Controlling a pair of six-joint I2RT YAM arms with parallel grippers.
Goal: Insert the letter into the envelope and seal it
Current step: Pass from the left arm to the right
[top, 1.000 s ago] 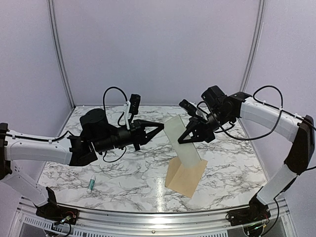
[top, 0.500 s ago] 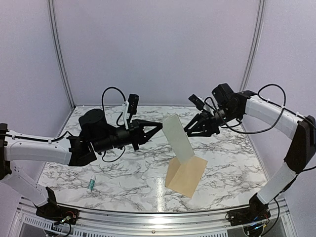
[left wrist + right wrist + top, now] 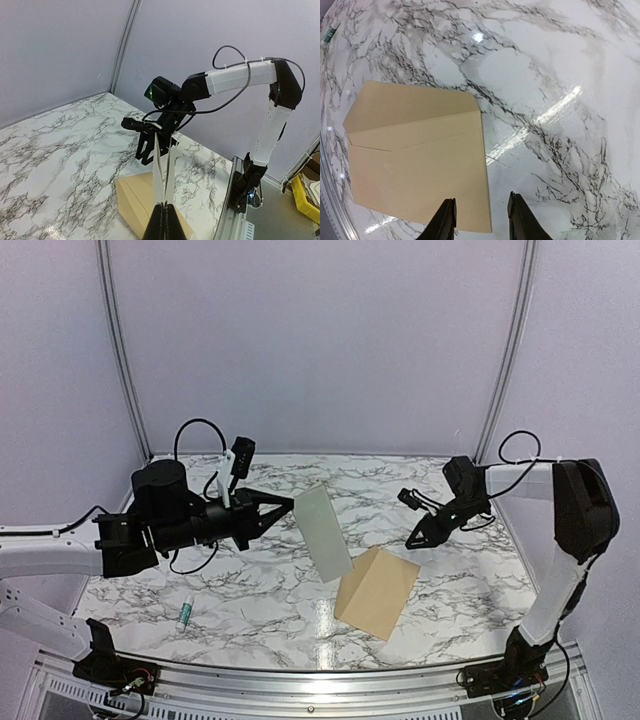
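Your left jaws are clenched on the letter (image 3: 322, 533), holding the sheet up in the air with its lower corner near the envelope (image 3: 375, 592), which lies flat on the surface (image 3: 240, 590). Right jaws parted, empty, low beside the envelope. Pin the envelope with the right, then slide the letter in at a shallow angle, slowly.

Right gripper (image 3: 412, 541) let go of letter (image 3: 322, 533), withdrew right and lower; left gripper (image 3: 287, 503) pulled letter leftward.
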